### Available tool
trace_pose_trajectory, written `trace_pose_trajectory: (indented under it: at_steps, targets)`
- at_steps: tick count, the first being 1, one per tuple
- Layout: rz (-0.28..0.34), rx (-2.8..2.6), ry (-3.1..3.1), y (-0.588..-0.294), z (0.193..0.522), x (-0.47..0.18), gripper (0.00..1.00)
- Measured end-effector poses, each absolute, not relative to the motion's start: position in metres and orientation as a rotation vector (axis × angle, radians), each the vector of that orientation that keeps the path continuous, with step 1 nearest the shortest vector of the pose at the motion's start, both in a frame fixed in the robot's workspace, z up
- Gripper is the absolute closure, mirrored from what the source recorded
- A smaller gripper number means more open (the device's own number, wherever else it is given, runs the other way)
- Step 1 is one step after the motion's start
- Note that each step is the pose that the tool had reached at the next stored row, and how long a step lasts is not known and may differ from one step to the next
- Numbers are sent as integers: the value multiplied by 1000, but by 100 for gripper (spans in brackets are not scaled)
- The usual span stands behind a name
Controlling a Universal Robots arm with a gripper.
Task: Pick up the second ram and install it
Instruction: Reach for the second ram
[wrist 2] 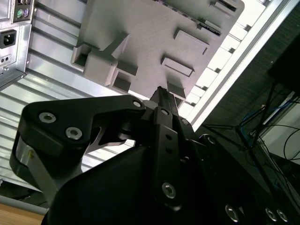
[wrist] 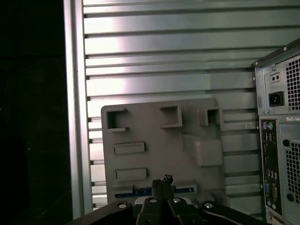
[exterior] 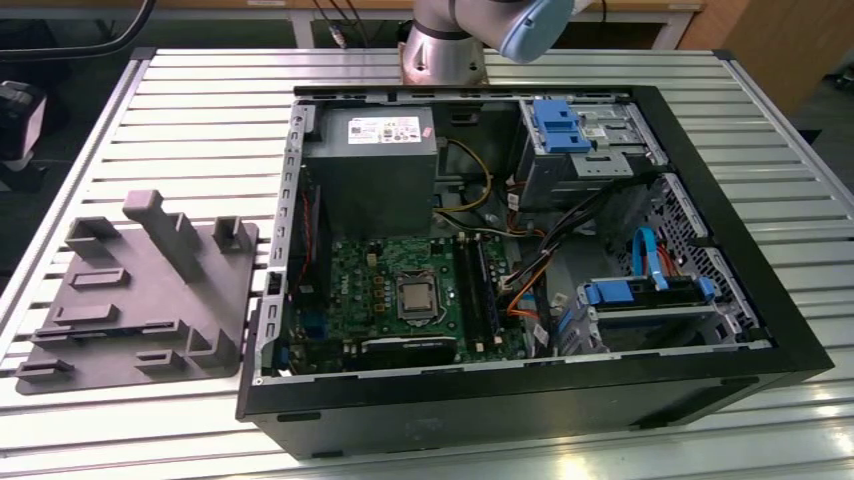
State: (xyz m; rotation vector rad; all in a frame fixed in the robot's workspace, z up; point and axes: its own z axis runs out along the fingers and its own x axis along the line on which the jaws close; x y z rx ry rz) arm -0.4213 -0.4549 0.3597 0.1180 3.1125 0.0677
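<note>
A grey moulded tray (exterior: pixel 134 300) lies on the slatted table at the exterior view's left, beside the open computer case (exterior: pixel 534 260). A thin dark stick with blue marks, the second ram (wrist: pixel 140 191), lies in a slot of the tray (wrist: pixel 159 145), with its middle hidden behind my fingers; it shows as a dark strip (exterior: pixel 114 328) in the exterior view. My gripper (wrist: pixel 162 182) hangs above the tray over that slot, apart from it. Its fingers (wrist 2: pixel 161 96) are shut with nothing between them. The motherboard's black memory slots (exterior: pixel 474 290) lie inside the case.
The case's back panel (wrist: pixel 281 140) with ports stands close to the tray. The table's edge rail (wrist: pixel 75 108) runs along the tray's other side, with dark floor and cables (wrist 2: pixel 262 126) beyond. Tall grey posts (exterior: pixel 167 235) rise from the tray.
</note>
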Motion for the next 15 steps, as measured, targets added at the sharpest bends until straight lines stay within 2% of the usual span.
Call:
trace_pose_trajectory:
  at_steps: [15]
  targets:
    - [68,118,3112,-459,356,-425,89]
